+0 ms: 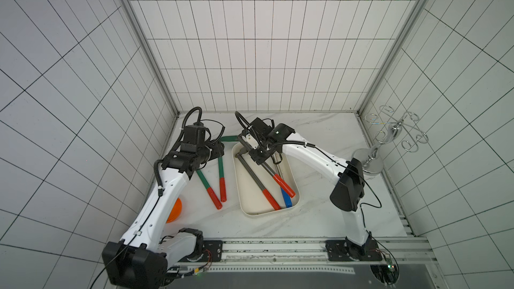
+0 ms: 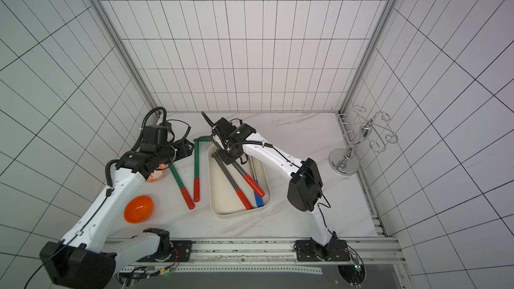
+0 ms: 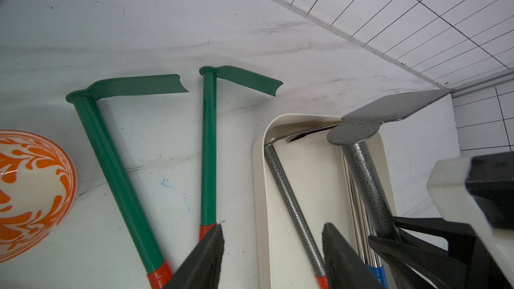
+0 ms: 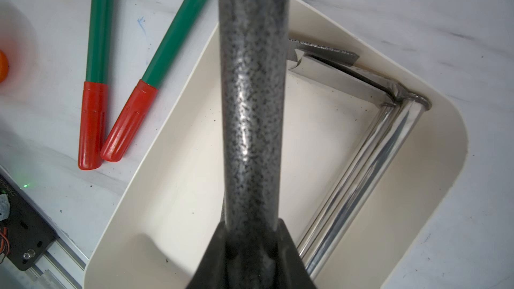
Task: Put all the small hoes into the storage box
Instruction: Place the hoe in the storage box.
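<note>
The cream-white storage box (image 1: 267,214) (image 2: 222,190) lies mid-table. My right gripper (image 1: 257,155) (image 4: 251,226) is shut on the speckled grey shaft of a small hoe (image 1: 268,169) (image 4: 253,93) with a red grip, held slanting over the box. Its blade (image 3: 389,107) reaches past the box's far rim. Inside the box lie another speckled hoe (image 1: 256,179) (image 3: 289,204) and two chrome hoes (image 4: 375,148) with blue grips. Two green hoes (image 1: 207,184) (image 1: 221,173) lie on the table left of the box. My left gripper (image 3: 274,229) (image 2: 190,145) hangs open over the box's left rim (image 3: 260,190), holding nothing.
An orange bowl (image 2: 138,209) sits at the front left beside my left arm. An orange-patterned plate (image 3: 27,190) (image 2: 157,175) is further back on the left. A chrome wire stand (image 1: 372,159) stands at the right wall.
</note>
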Available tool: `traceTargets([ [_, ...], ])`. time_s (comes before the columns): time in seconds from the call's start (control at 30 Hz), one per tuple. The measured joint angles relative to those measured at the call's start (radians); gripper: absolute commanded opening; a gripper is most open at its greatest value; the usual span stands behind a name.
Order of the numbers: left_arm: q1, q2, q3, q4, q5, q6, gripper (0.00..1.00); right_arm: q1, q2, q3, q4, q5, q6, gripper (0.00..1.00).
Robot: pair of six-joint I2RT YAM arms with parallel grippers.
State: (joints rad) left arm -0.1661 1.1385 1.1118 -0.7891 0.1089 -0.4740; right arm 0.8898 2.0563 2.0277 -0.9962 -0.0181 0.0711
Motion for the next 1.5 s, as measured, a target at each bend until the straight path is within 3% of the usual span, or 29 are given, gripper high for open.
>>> traceTargets([
  [0.57,0.006,0.000,-0.021,0.003,0.000,0.000,0.59,0.029,0.018,-0.147,0.095,-0.036,0.026,0.00],
  [1.5,0.017,-0.006,-0.034,0.007,0.001,0.003,0.59,0.007,0.092,-0.167,0.124,-0.050,0.034,0.00],
])
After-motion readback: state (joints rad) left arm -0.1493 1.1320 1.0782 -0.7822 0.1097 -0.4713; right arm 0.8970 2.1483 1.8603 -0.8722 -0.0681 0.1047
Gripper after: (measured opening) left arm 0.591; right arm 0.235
